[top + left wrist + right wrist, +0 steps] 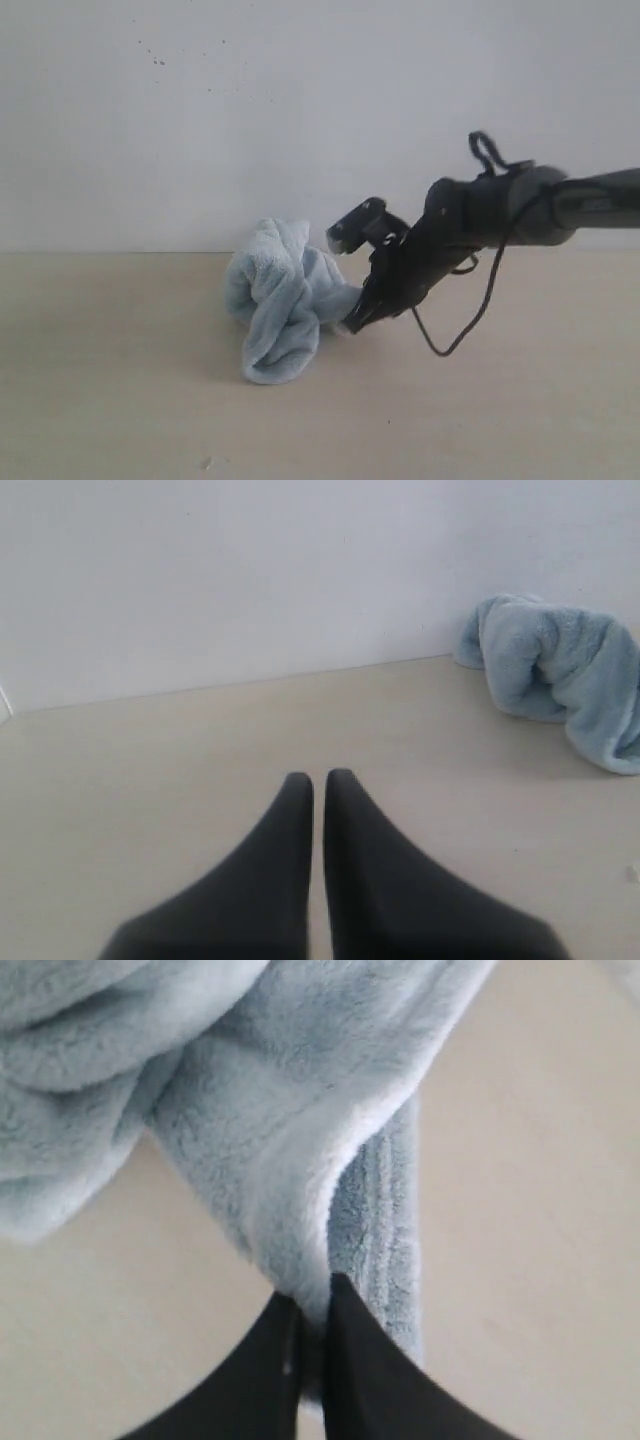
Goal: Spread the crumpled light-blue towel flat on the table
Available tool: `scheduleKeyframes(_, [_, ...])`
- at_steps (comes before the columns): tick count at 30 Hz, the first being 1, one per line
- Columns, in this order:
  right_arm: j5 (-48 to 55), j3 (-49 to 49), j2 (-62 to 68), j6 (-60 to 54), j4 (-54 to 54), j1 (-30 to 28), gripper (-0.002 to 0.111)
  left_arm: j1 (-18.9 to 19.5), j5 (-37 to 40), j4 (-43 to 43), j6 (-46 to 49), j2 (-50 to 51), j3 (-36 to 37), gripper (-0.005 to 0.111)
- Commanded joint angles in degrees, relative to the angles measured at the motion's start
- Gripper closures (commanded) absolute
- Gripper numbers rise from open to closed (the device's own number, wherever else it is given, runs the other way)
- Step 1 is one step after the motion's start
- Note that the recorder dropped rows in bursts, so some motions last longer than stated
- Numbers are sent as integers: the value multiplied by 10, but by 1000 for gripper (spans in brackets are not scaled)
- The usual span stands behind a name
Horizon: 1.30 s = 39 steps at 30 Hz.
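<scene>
Soft, even, fairly bright light fills all views. The crumpled pale-blue fluffy towel [280, 300] casts only a faint shadow on the pale beige wood-look tabletop [120, 400]. The wrist views blur the near, black left hand [318, 777] and right hand [310, 1295]; the exterior view looks slightly soft.

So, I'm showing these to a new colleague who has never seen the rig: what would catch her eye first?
The crumpled light-blue towel, heaped on the pale table near the white wall, stands out first. Next, the black right gripper reaches in from the right of the exterior view and pinches a fold of it. The left gripper is shut and empty over bare table, apart from the towel.
</scene>
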Motion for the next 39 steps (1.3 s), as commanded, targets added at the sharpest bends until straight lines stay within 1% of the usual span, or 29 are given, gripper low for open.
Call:
scheduleKeyframes(1, [44, 37, -111, 95, -93, -39, 102, -1, -8, -5, 1, -2, 2, 103])
scheduleKeyframes(4, [46, 77, -192, 136, -137, -66, 103, -1, -8, -5, 1, -2, 2, 103])
scheduleKeyframes(5, [50, 96, -242, 173, -178, -82, 103, -1, -8, -5, 1, -2, 2, 103])
scheduleKeyframes(7, [60, 111, -318, 184, -214, -95, 103, -1, -8, -5, 1, -2, 2, 103])
scheduleKeyframes(9, [65, 111, -389, 150, -206, -95, 103, -1, -8, -5, 1, -2, 2, 103])
scheduleKeyframes(11, [76, 111, -445, 151, -185, -95, 103, -1, -8, -5, 1, -2, 2, 103])
scheduleKeyframes(16, [206, 111, -554, 184, -182, -95, 103, -1, -8, -5, 1, -2, 2, 103])
scheduleKeyframes(19, [270, 111, -603, 209, -188, -95, 103, -1, -8, -5, 1, -2, 2, 103])
scheduleKeyframes(25, [289, 111, -647, 216, -164, -95, 103, -1, -8, -5, 1, -2, 2, 103])
scheduleKeyframes(30, [386, 124, -651, 213, -164, -95, 103, -1, -8, -5, 1, -2, 2, 103])
scheduleKeyframes(34, [409, 181, -678, 213, -167, -95, 103, -1, -8, -5, 1, -2, 2, 103])
scheduleKeyframes(36, [421, 220, -695, 214, -186, -95, 103, -1, -8, -5, 1, -2, 2, 103])
scheduleKeyframes(37, [421, 245, -707, 217, -206, -95, 103, -1, -8, -5, 1, -2, 2, 103])
scheduleKeyframes(38, [421, 298, -734, 239, -269, -95, 103, -1, -8, -5, 1, -2, 2, 103])
scheduleKeyframes(39, [421, 323, -749, 257, -302, -95, 103, -1, -8, -5, 1, -2, 2, 103])
